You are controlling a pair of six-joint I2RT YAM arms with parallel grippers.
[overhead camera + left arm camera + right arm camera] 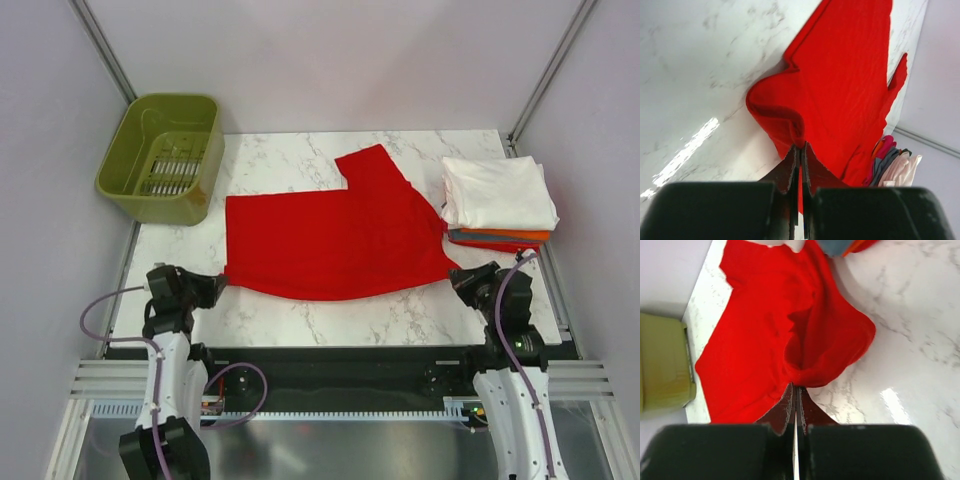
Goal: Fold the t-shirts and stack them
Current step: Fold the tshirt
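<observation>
A bright red t-shirt (330, 240) lies spread across the middle of the marble table, one sleeve pointing to the far side. My left gripper (221, 282) is shut on its near left corner; the left wrist view shows red cloth (840, 75) pinched between the jaws of this gripper (800, 148). My right gripper (453, 274) is shut on the near right corner, where the cloth (765, 330) bunches at the tips of that gripper (796, 386). At the right stands a stack of folded t-shirts (497, 195), white on top, with orange, grey and red below.
An olive-green plastic basket (165, 155) sits off the table's far left corner, also in the right wrist view as the basket (662, 365). The folded stack (890, 162) lies close to the red shirt's right edge. Grey walls enclose the table (300, 315).
</observation>
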